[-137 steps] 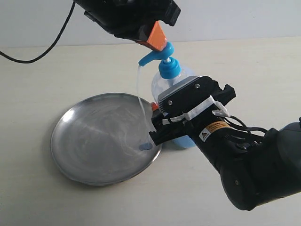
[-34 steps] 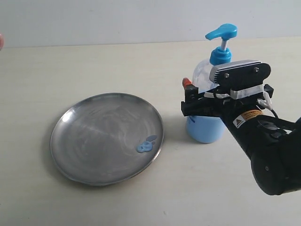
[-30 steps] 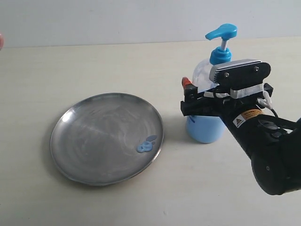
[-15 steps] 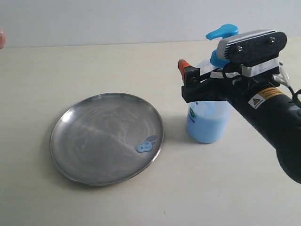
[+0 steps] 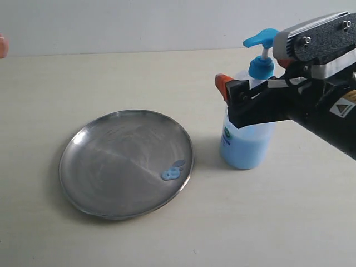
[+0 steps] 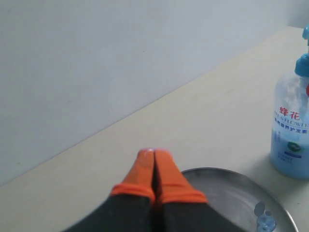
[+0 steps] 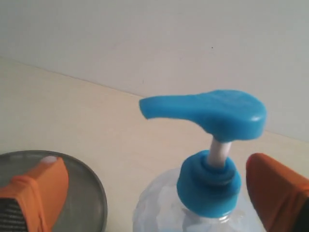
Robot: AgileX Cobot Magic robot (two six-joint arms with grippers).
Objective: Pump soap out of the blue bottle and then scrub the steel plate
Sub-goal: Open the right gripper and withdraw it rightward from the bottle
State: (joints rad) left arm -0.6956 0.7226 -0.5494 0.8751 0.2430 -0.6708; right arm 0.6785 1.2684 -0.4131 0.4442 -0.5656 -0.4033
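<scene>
Soap (image 5: 172, 173) dots the steel plate (image 5: 111, 161) ahead of the closed, empty left jaws; the blue bottle (image 5: 247, 149) stands between the open right jaws, where a careless sideways swing could topple it.

The table (image 5: 139, 239) is a pale cream, smooth and matte, running the full width of the room as I see it. Its surface is even in colour, with no pattern or cloth on it. A soft grey shadow (image 5: 207, 151) lies on it near the middle. Behind it stands a plain wall (image 5: 111, 25), a flat whitish grey, and it meets the far edge of the table in one straight seam. Seen closer from the left arm's camera, that wall (image 6: 120, 58) looks cooler, faintly bluish, against the warmer table (image 6: 217, 111).
</scene>
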